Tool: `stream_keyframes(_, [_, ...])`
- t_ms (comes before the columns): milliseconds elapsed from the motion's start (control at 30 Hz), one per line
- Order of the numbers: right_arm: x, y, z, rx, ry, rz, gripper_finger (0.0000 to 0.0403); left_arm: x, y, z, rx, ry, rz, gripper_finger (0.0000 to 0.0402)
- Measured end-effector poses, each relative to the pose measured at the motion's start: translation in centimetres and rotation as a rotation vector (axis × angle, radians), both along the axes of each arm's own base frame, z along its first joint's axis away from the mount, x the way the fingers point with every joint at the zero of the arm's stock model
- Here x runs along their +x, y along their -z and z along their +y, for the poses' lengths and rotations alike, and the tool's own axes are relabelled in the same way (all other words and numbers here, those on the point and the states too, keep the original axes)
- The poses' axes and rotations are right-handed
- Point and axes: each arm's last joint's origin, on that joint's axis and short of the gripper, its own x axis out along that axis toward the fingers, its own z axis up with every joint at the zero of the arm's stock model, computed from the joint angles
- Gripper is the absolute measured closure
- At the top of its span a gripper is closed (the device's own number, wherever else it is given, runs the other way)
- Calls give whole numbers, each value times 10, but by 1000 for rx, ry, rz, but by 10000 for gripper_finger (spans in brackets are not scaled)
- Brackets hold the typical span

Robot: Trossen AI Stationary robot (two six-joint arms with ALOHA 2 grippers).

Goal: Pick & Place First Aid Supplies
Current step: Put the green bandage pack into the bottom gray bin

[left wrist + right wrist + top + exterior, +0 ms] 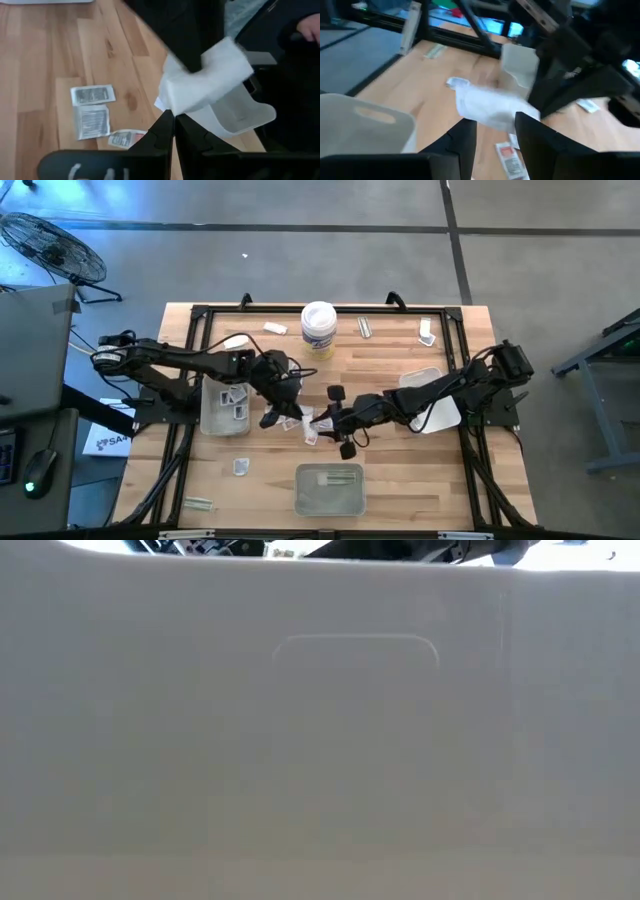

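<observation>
Left gripper [272, 417]: over the middle of the light wooden slatted table [400, 470], just right of the left translucent grey rectangular tray [212, 420]. In the left wrist view its two dark fingers [162, 135] stand pressed together with only a thin slit between them; they hold a white crumpled sheet at their tips.
Right gripper [340, 420]: near the table's middle, facing the left gripper. In the right wrist view its fingers [465, 137] stand parted, with a white crumpled sheet [490, 110] lying between and beyond them; whether they grip it cannot be told.
First aid supplies: small white flat packets [92, 122] lie on the wood between the two grippers; about three sit in the left tray [237, 402]; others are scattered along the far edge [275, 328] and the near left [240, 467].
White cylindrical tub with yellowish label [318, 328]: upright at the far middle.
Near tray [305, 502]: at the front middle, holding pale strip wrappers [338, 478].
Low view: blocked by a pale surface.
</observation>
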Motion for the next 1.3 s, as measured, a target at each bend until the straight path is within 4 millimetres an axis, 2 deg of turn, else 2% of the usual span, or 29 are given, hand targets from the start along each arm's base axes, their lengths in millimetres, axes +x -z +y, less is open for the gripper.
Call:
stream_keyframes(333, [2,-5,-5,-37,158,-58,285,1,-1,0,-16,-7,0,392])
stream_keyframes(467, [2,-5,-5,-32,159,-57,320,1,-1,0,-10,-6,-4,392])
stream_keyframes(600, [2,-5,-4,-18,129,-54,380,0,0,1,11,-33,6,389])
stream_keyframes(667, [2,-4,-3,8,108,-49,396,-1,2,1,23,-51,37,376])
stream_keyframes(733, [2,-4,-3,45,108,-45,392,-3,3,2,49,-83,100,352])
stream_keyframes(867, [-1,-6,-3,90,111,-14,400,-6,-3,2,147,-145,198,285])
stream_keyframes(1000, [-4,-11,1,172,40,72,400,-11,-14,0,192,-126,305,227])
stream_keyframes(1100, [-3,-24,13,215,-32,211,401,-16,-20,1,236,-161,384,210])
stream_keyframes(1300, [1,-48,44,239,-147,415,401,-21,-19,4,305,-210,456,206])
